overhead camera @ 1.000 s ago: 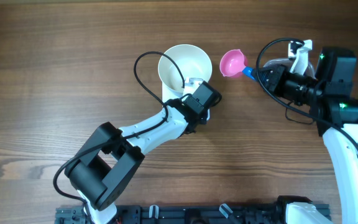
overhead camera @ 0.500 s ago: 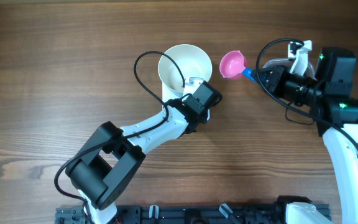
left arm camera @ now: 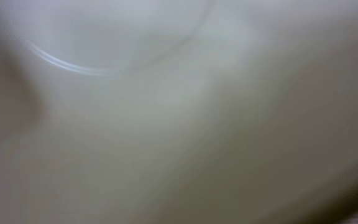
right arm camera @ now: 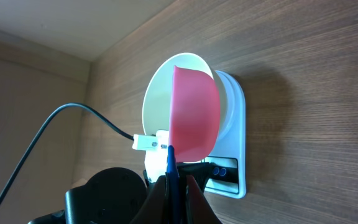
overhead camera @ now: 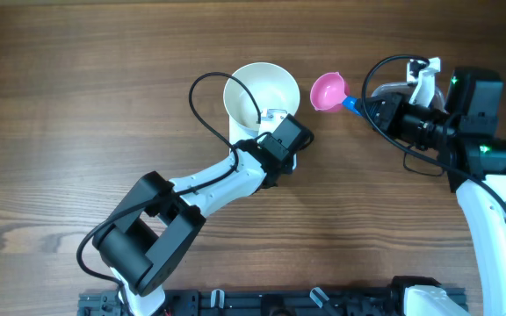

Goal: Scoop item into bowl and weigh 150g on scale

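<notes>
While the bowl (overhead camera: 253,88) sits on the scale (right arm camera: 240,124) toward the far edge of the desk (overhead camera: 77,132), about midway along it, the left gripper (overhead camera: 272,117) rests at the scale's front panel with jaws pressed together, probably to press a button. Whether a button is pressed, I cannot tell. The right gripper (overhead camera: 361,106) pinches the blue handle of the pink scoop (overhead camera: 328,89), mouth up just right of the bowl, placed for tipping. Scoop and bowl look empty, and no beads are in view anywhere.
</notes>
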